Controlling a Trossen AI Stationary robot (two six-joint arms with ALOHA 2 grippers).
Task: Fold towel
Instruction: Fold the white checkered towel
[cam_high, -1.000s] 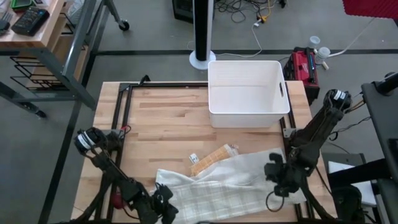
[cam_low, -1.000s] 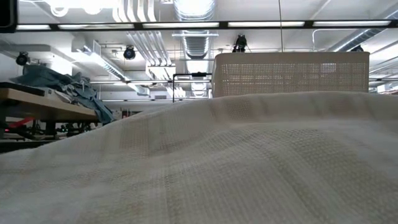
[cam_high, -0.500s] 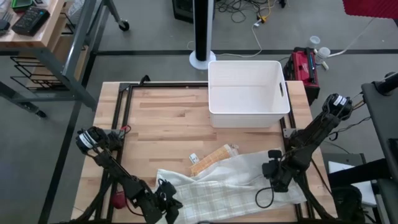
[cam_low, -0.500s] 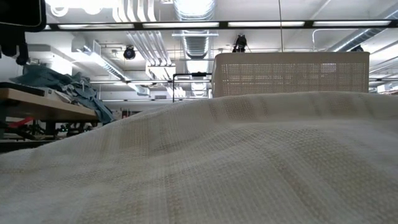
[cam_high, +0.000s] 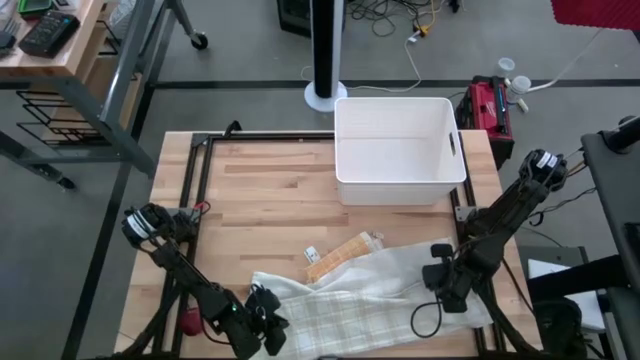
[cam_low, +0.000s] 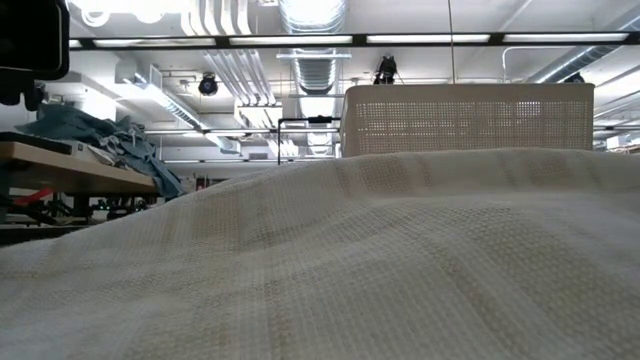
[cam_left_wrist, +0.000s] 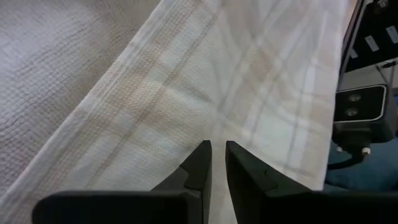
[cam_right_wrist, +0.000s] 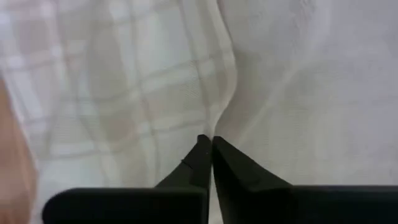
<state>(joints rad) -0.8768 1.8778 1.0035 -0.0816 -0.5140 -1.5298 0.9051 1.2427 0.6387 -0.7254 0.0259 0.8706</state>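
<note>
The cream towel with faint tan checks lies rumpled along the table's near edge. It fills the foreground of the low view as a towel mound. My left gripper is at its near left corner. In the wrist view the left gripper has only a narrow slit between its fingers, over the towel's banded cloth. My right gripper stands over the towel's right part. In its own view the right gripper is shut on the cloth. My left gripper comes slanting down from the near left onto the towel's checked part by the banded hem. Cloth shows in the slit between the fingertips; how many layers, I cannot tell. The towel lies slack on the table. My right gripper pinches a raised crease of the towel between its fingertips, coming steeply from above. The crease runs on from the tips across the cloth. The towel around it rests on the table.
A white bin stands at the far middle-right of the table. A tan patterned strip and a small white tag lie by the towel's far edge. Black rails run along the table's sides. Bare wood lies far left.
My right wrist has rolled and tipped a little over the towel's right part, staying nearly in place. A dark part of an arm has come further into the low view's upper left corner. The towel lies as before.
</note>
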